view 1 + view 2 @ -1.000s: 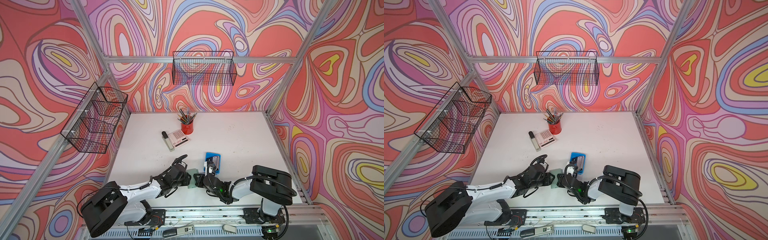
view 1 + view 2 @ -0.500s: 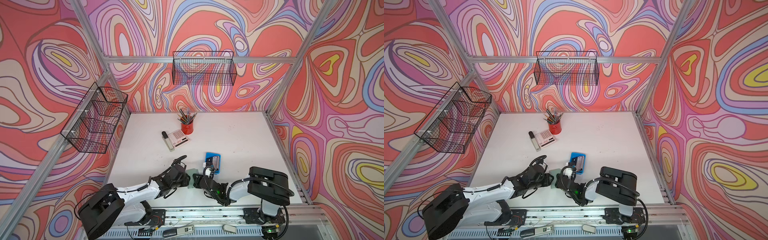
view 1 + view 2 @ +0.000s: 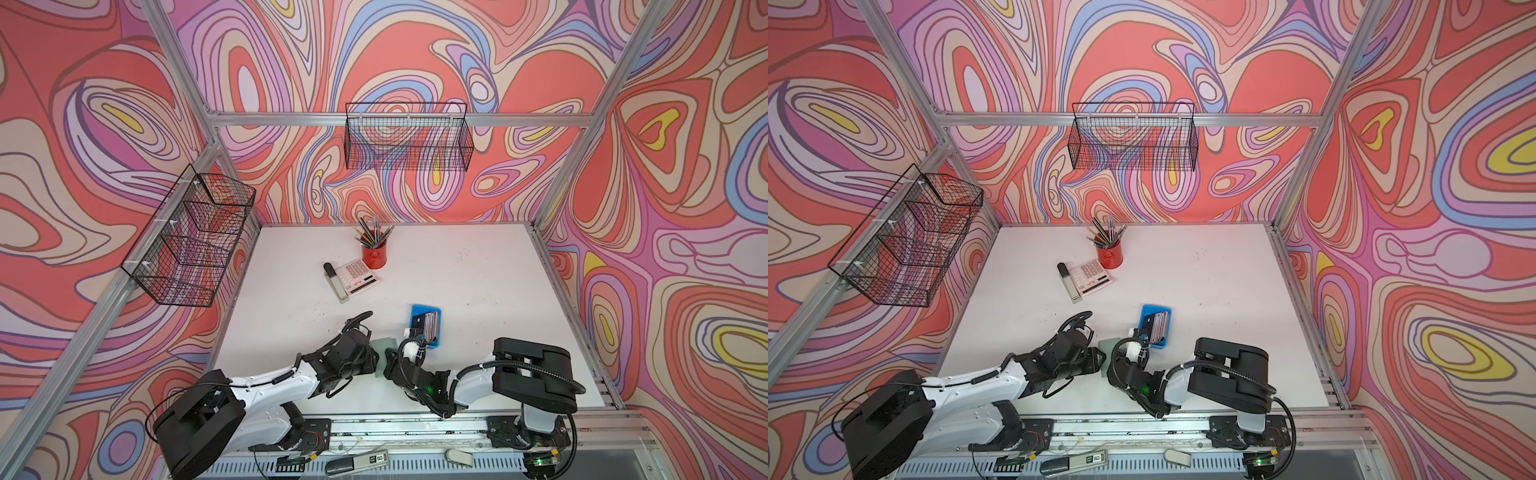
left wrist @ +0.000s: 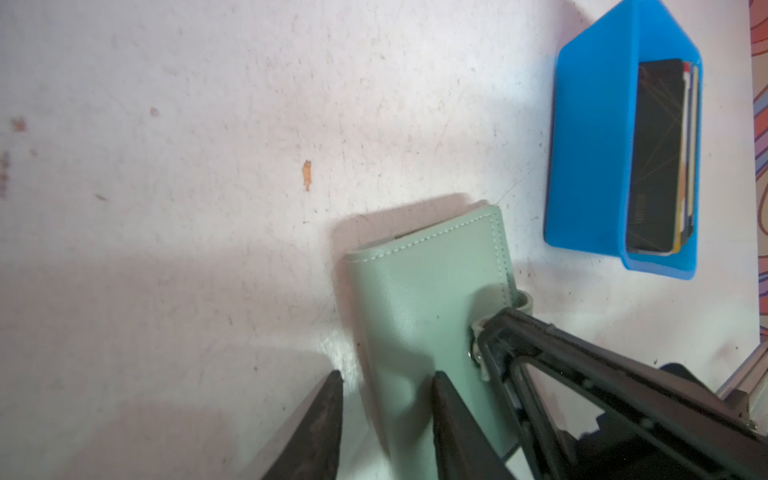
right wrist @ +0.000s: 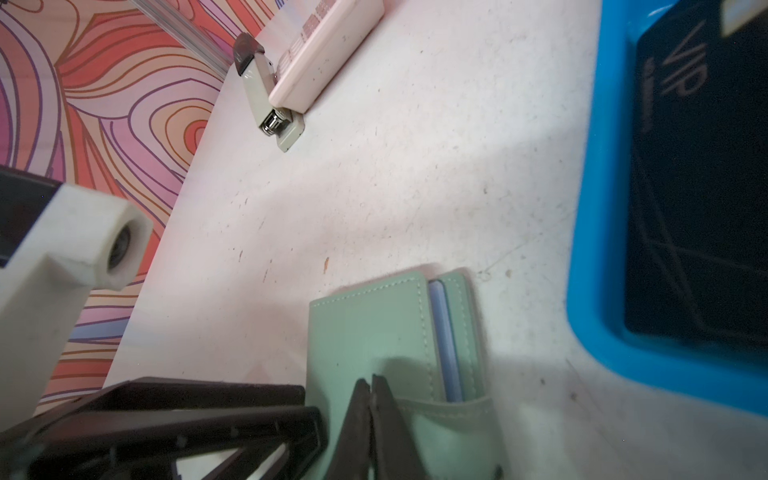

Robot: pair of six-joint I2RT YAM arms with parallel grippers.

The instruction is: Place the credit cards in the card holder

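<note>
The pale sage-green card holder (image 3: 381, 350) (image 3: 1108, 348) lies closed on the white table between both arms. My left gripper (image 4: 386, 376) (image 3: 374, 358) is open and straddles its spine edge. One finger rests on the cover (image 4: 428, 282), and the other is beside it on the table with a gap. My right gripper (image 5: 370, 380) (image 3: 388, 356) is shut on the snap tab (image 4: 478, 332), whose metal stud shows. A blue sleeve edge peeks from the card holder (image 5: 370, 332). The credit cards (image 3: 427, 325) (image 4: 656, 158) (image 5: 702, 187) are stacked in the blue tray, a dark card on top.
The blue tray (image 3: 415, 309) (image 3: 1148, 309) (image 4: 590, 145) sits just behind and right of the card holder. Farther back are a stapler (image 3: 334, 282) (image 5: 270, 104), a calculator (image 3: 357, 276) and a red pencil cup (image 3: 374, 257). Wire baskets (image 3: 407, 141) hang on the walls.
My right gripper has turned a little, staying on the card holder. The left arm has hardly moved, and neither gripper's opening has changed.
</note>
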